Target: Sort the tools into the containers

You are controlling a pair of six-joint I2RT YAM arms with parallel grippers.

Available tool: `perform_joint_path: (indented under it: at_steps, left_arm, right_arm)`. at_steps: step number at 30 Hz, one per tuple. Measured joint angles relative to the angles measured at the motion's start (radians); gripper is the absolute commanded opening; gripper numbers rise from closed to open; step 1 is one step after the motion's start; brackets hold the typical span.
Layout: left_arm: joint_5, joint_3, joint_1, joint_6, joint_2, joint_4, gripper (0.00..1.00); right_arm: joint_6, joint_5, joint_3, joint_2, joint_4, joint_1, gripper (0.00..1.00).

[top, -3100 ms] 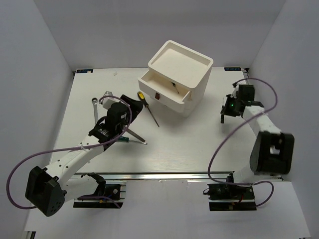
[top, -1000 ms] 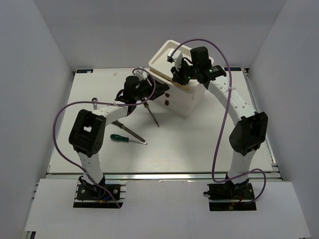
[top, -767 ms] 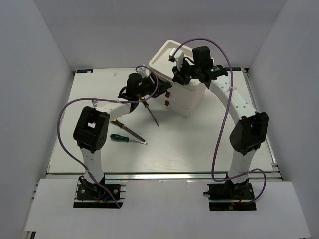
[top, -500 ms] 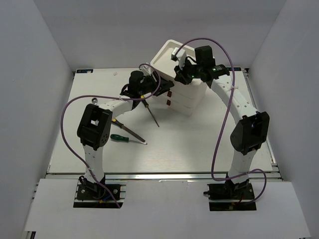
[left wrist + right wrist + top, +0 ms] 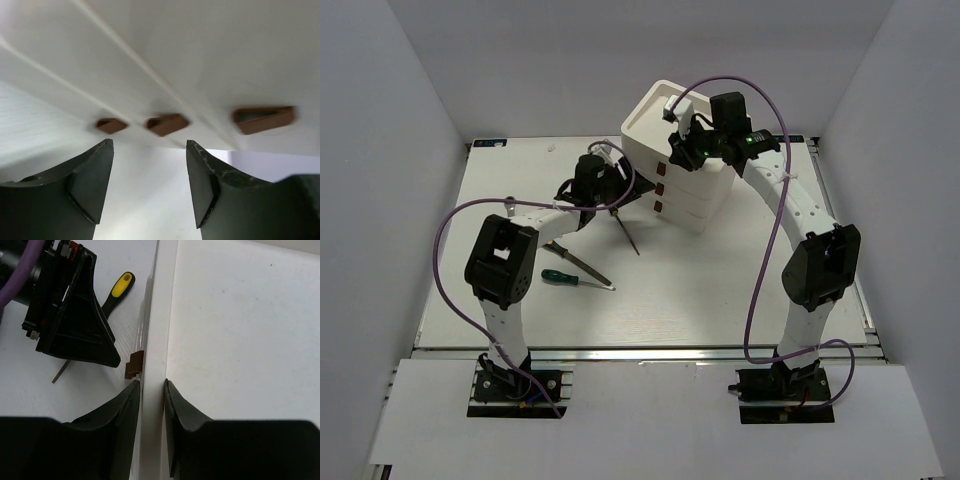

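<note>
The white stacked box [image 5: 695,175] stands at the back middle with all three drawers shut and three red-brown tabs [image 5: 167,124] on its front. My right gripper [image 5: 678,150] is shut on the rim [image 5: 156,340] of the box's tray top. My left gripper [image 5: 623,183] is open and empty just in front of the drawer fronts [image 5: 200,60]. A yellow-and-black screwdriver [image 5: 626,231] lies below it, and its handle shows in the right wrist view [image 5: 122,285]. A green-handled screwdriver [image 5: 561,277] and a thin dark tool [image 5: 582,266] lie at the left middle.
A small grey wrench [image 5: 508,206] lies at the left beside the left arm. White walls close in the table [image 5: 720,280] on three sides. Purple cables arc over both arms.
The top drawer, open 3.1 s ago, is now shut. Both arms have swung to the box, the right one gripping its rim. The left gripper has drawn back slightly from the drawer fronts.
</note>
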Motion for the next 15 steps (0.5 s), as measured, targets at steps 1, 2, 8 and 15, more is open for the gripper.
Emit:
perform_joint_path:
  at_steps: [1,2,8,15]
  left_arm:
    - [-0.013,-0.002,0.001,0.024,0.000,-0.013,0.70]
    - [-0.025,-0.006,0.003,0.049,0.000,-0.023,0.70]
    - [-0.066,-0.039,-0.008,0.209,0.004,0.002,0.70]
    - [-0.071,-0.005,-0.077,0.406,0.044,0.102,0.70]
  right_arm:
    - [0.001,-0.001,0.000,0.000,0.000,0.000,0.32]
    - [0.002,-0.001,0.000,0.000,0.000,0.000,0.32]
    - [0.003,-0.002,0.000,0.000,-0.001,0.000,0.32]
    - [0.002,-0.002,0.001,0.000,-0.004,0.000,0.33]
